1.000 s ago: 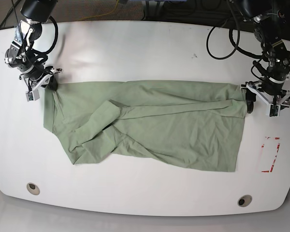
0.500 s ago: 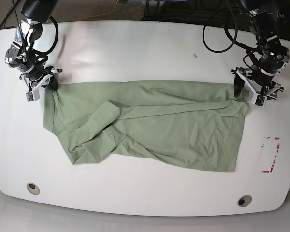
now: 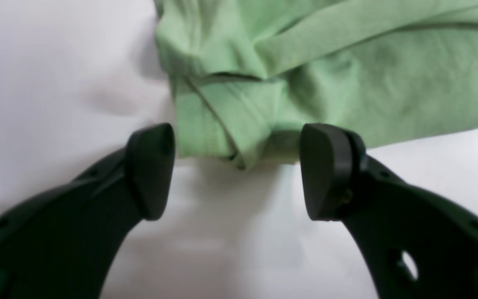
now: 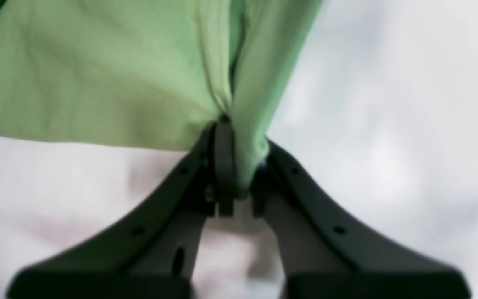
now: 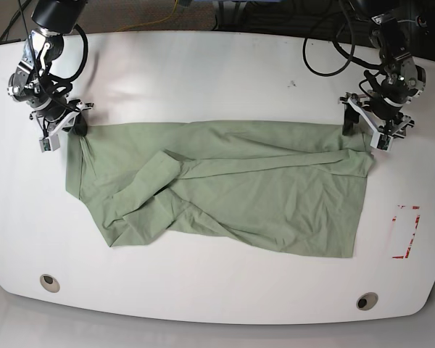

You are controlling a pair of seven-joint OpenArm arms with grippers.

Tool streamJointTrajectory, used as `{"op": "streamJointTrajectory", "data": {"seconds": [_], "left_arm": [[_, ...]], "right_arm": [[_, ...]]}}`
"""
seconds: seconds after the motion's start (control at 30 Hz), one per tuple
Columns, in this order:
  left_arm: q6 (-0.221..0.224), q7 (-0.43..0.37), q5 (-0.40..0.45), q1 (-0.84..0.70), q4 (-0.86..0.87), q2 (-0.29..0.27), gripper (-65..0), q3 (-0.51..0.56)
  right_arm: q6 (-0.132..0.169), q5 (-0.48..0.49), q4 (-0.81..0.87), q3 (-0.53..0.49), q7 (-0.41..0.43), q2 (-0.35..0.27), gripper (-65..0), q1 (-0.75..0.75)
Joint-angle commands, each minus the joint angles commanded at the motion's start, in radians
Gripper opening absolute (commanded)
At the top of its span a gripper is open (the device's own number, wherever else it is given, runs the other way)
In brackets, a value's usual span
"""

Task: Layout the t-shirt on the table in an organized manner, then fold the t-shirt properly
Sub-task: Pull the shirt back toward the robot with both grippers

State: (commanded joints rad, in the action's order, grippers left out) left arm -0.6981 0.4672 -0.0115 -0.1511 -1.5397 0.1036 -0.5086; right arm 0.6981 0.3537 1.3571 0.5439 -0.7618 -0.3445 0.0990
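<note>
Base view: the t-shirt lies spread but rumpled across the middle of the table, with a long twisted fold running through it and one sleeve bunched toward the table's left edge. My right gripper is pinched tight on a corner of the cloth near the table's left edge, and the fabric gathers into a ridge where I hold it. My left gripper stands wide apart near the table's right edge, its two black pads either side of a thick rolled hem but not touching it, so that corner lies free. The risk, as I judge it, is uneven tension: if I pull with the holding side alone, the loose end may slide and the twist could tighten instead of flattening. Closing on the rolled hem might also catch several layers at once, locking the fold in.
</note>
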Motion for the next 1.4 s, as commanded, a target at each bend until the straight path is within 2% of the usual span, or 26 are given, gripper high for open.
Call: {"op": "streamJointTrajectory", "data": {"seconds": [0.5,0.57,0.77,0.87,1.17,1.3,1.4], "left_arm": [[0.000,-0.029,0.002,0.080,0.146,0.028,-21.9,0.002],[0.000,-0.029,0.002,0.080,0.150,0.040,-25.6,0.003],[0.000,-0.029,0.003,0.080,0.152,0.051,-55.5,0.003],[0.000,-0.025,0.003,0.074,0.147,0.052,-63.2,0.003],[0.000,-0.025,0.057,0.020,0.074,0.048,-61.9,0.002],[0.000,-0.017,0.060,-0.052,-0.012,0.046,-61.9,0.002],[0.000,0.028,0.058,-0.094,-0.060,0.046,-61.9,0.002]], "right_arm": [[0.000,0.000,0.000,0.000,-0.002,0.000,-65.0,0.000],[0.000,0.000,0.000,0.000,-0.002,0.000,-65.0,0.000],[0.000,0.000,0.000,0.000,-0.002,0.000,-65.0,-0.002],[0.000,0.000,0.000,0.000,-0.002,0.000,-65.0,-0.002],[0.000,-0.002,0.000,0.002,-0.009,-0.006,-65.0,0.005],[0.000,0.002,0.034,0.008,-0.066,-0.009,-65.0,0.026],[0.000,0.000,0.091,0.008,-0.095,-0.009,-65.0,0.064]]}}
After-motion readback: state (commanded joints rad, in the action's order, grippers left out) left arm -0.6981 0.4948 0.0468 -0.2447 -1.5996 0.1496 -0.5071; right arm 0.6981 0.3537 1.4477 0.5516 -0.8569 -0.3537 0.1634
